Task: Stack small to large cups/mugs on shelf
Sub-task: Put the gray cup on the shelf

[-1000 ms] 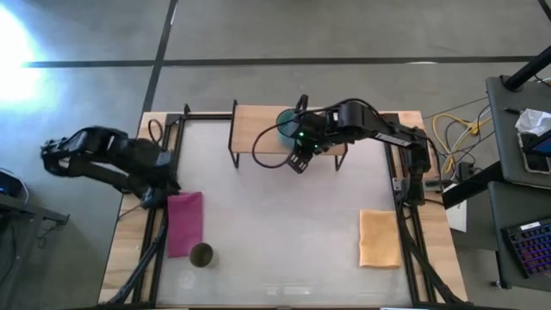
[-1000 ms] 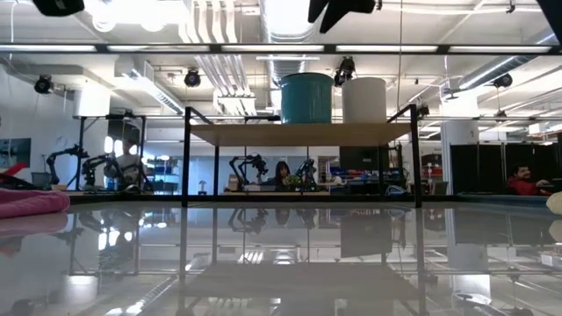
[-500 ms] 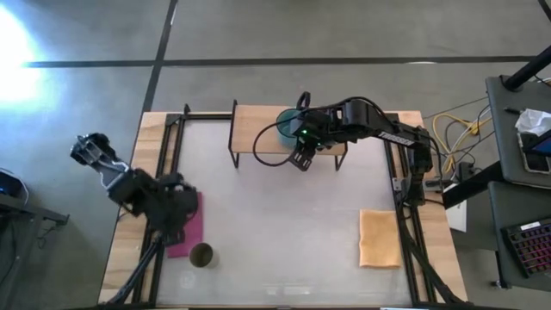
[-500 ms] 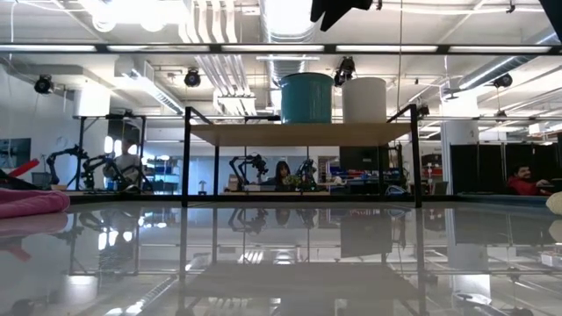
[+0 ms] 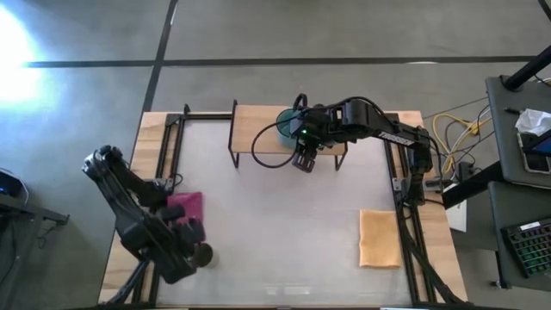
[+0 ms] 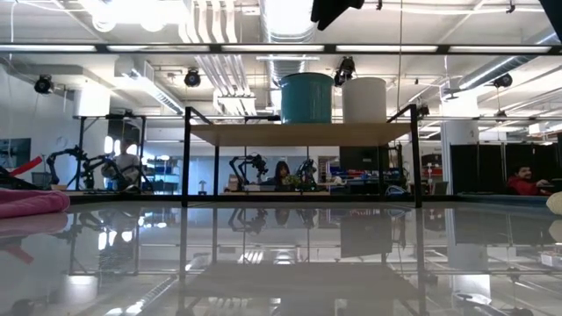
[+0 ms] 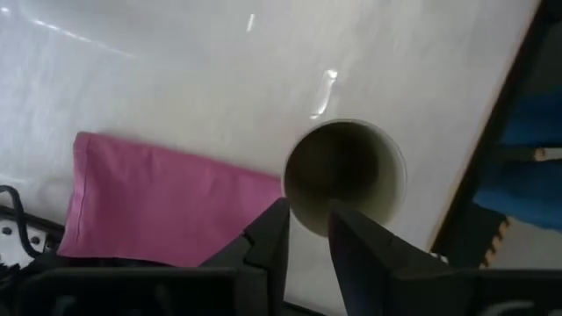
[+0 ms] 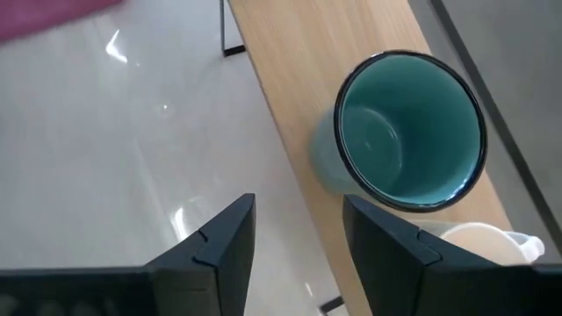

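Note:
The teal mug (image 8: 408, 132) and the cream mug (image 8: 479, 241) stand side by side on the light-wood shelf (image 8: 299, 53); both also show in the low view, teal (image 6: 306, 97) and cream (image 6: 363, 99). My right gripper (image 5: 301, 159) hovers open and empty above the shelf's near edge, beside the teal mug. The olive-brown tumbler (image 7: 344, 175) stands upright, mouth up, on the table near its near-left corner. My left gripper (image 7: 307, 237) hangs above the tumbler's rim with a narrow gap between its fingers, touching nothing. In the high view the left gripper (image 5: 191, 250) partly hides the tumbler (image 5: 205, 255).
A pink cloth (image 5: 185, 207) lies flat next to the tumbler, toward the table's left edge. An orange cloth (image 5: 379, 238) lies at the right. The shelf's black legs (image 5: 232, 155) stand at the far middle. The white tabletop (image 5: 284, 224) between the cloths is bare.
My left arm has swung from beyond the table's left edge toward the near edge and now stands over the tumbler. The cups have not moved.

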Tool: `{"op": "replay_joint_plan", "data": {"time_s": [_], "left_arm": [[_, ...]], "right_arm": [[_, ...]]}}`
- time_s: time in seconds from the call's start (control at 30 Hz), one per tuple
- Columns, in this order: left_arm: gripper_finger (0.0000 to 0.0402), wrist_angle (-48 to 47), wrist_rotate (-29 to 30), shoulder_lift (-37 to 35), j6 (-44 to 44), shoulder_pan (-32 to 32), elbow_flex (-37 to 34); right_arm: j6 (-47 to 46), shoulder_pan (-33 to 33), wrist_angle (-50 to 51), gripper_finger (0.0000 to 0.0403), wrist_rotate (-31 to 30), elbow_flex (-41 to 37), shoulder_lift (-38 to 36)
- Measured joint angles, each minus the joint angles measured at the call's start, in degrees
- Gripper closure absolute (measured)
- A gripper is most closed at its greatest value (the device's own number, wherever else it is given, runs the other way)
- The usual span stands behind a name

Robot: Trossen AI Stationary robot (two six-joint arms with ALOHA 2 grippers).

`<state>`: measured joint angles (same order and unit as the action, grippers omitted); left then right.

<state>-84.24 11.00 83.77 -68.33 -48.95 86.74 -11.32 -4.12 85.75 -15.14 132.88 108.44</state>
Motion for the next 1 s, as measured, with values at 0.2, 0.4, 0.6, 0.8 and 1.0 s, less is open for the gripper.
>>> {"op": "replay_joint_plan", "data": {"time_s": [0.2, 0.4, 0.6, 0.8, 1.0], "left_arm": [[0.0336, -0.5, -0.1, 2.9, -1.2, 0.0, -0.2], [0.0336, 0.9, 1.9, 2.0, -4.9, 0.0, -2.6], [0.0336, 5.0, 2.3, 0.0, -5.3, 0.0, -7.2], [0.0336, 9.0, 1.1, -4.1, -4.7, 0.0, -10.1], [0.0336, 13.5, -0.5, -7.7, -4.5, 0.0, -14.9]], "right_arm": [[2.1, 0.0, -0.2, 0.0236, 0.0, 0.0, 0.0], [3.6, 0.0, -0.1, 0.0236, 0.0, 0.0, 0.0], [5.1, 0.0, 1.0, 0.0236, 0.0, 0.0, 0.0], [5.6, 0.0, 1.1, 0.0236, 0.1, 0.0, 0.0], [5.6, 0.0, 1.0, 0.0236, 0.3, 0.0, 0.0]]}}
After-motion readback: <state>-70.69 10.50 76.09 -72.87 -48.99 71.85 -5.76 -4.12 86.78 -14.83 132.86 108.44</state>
